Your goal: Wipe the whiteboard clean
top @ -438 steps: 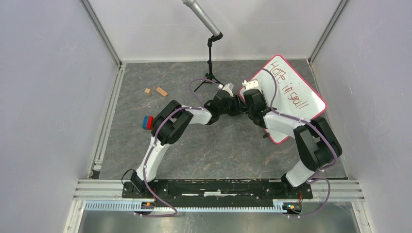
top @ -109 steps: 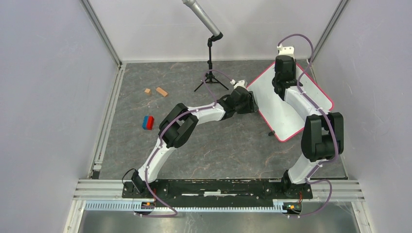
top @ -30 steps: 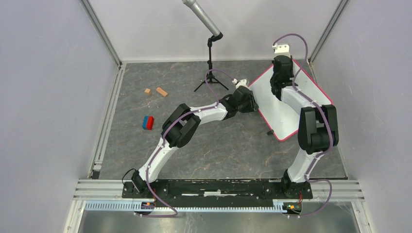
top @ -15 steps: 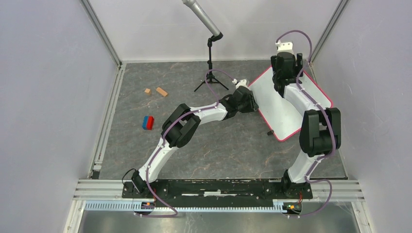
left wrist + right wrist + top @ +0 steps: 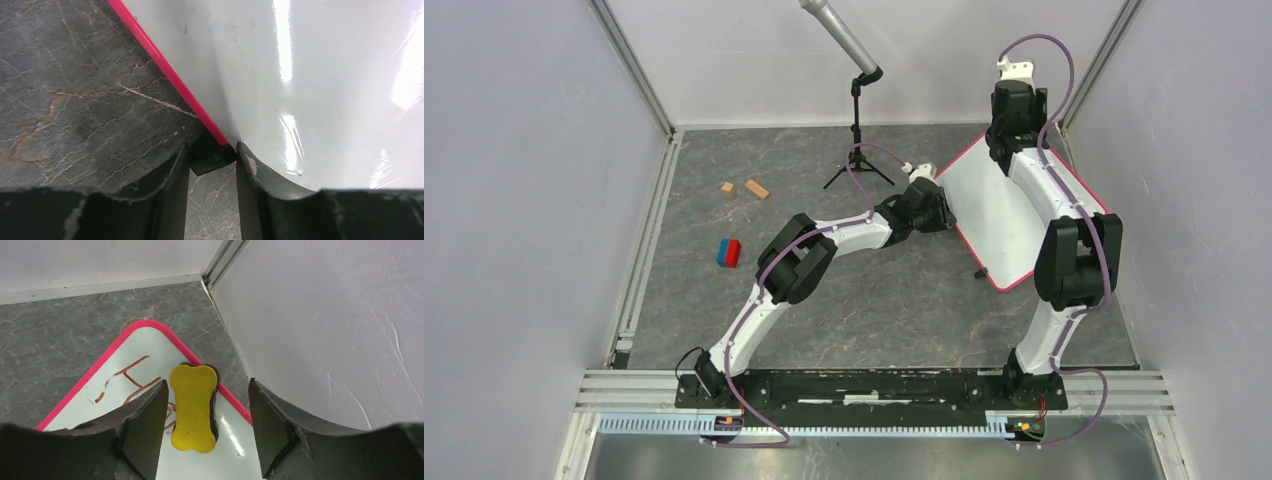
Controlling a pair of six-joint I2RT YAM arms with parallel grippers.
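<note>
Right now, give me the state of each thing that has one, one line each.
whiteboard: flat on the table, mostly wiped, red marks at the far corner.
eraser: lying on that corner, not gripped.
left gripper: shut on the whiteboard's edge.
right gripper: open, fingers either side of the eraser.

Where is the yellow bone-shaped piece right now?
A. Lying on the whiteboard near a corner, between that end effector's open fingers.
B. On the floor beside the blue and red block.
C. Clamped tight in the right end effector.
A: the right wrist view shows the yellow bone-shaped piece resting on the whiteboard by its pink-rimmed corner, with the right end effector spread wide and touching neither side of it.
</note>
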